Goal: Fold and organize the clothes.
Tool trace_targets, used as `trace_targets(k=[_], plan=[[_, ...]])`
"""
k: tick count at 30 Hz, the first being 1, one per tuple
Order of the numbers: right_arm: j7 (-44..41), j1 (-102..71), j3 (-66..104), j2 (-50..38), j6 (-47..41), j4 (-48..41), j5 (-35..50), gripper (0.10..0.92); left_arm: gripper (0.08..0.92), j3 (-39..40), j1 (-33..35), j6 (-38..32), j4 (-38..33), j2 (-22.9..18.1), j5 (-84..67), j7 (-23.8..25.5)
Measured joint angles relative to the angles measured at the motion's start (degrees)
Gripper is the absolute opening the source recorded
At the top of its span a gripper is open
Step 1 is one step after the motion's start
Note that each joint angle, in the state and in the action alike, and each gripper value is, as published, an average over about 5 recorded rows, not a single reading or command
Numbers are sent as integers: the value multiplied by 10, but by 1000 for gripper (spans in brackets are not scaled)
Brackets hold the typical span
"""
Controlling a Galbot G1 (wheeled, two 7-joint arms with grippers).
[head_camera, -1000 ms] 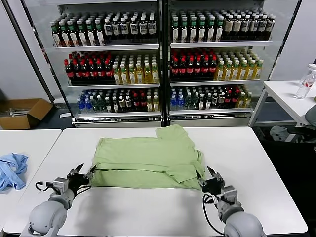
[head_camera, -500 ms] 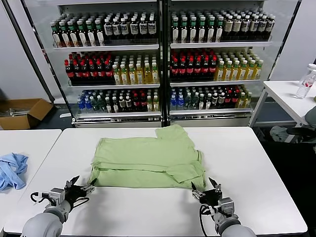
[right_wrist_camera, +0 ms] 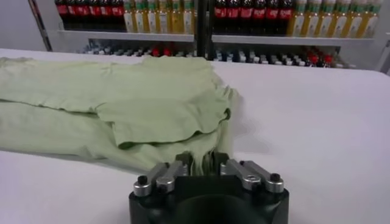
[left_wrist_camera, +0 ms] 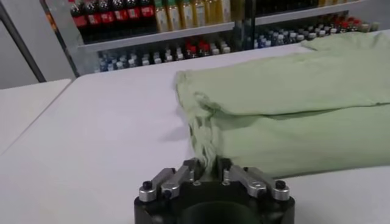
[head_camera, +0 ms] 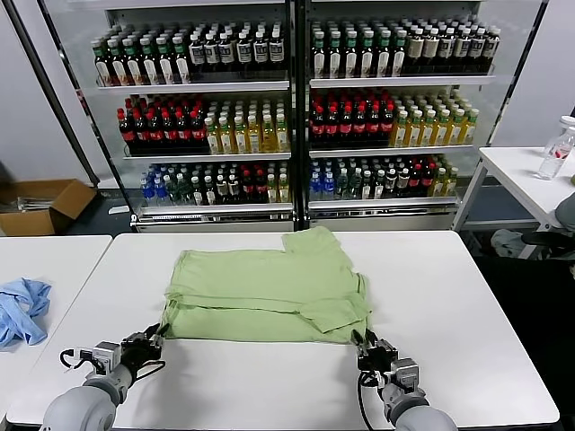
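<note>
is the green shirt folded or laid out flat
Partly folded: the green shirt lies doubled in layers on the table, both near corners pinched by the left gripper and right gripper.

Back wall: I see a glass-door drinks cooler point(head_camera: 292, 112) with shelves packed with bottles, dark, red, yellow and green by row.
Main furniture: a white desk point(head_camera: 467, 305) fills the foreground in front of me.
My left: a second white desk point(head_camera: 36, 260) stands just beside it, a crumpled light blue garment point(head_camera: 22, 310) lying on it.
Floor, left: an open cardboard box point(head_camera: 40, 205).
Far right: another white table point(head_camera: 526, 175) carrying a clear plastic bottle point(head_camera: 559, 148).
Light: even, indoor.
</note>
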Motion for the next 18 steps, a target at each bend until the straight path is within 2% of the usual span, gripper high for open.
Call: trace_targets(k=[3,8,18], plan=[[-4,-9,7,-5,-3,11,7,113,94,-2,5,-1,-4,-1,-3,3],[-14,-41,34,-18,-6,46,17,113,90,-13,26,4,-25,1,-17,2],[-34,-146,77,-28,2,120,1,113,90,-72,122,23,-115,7,-49,9]])
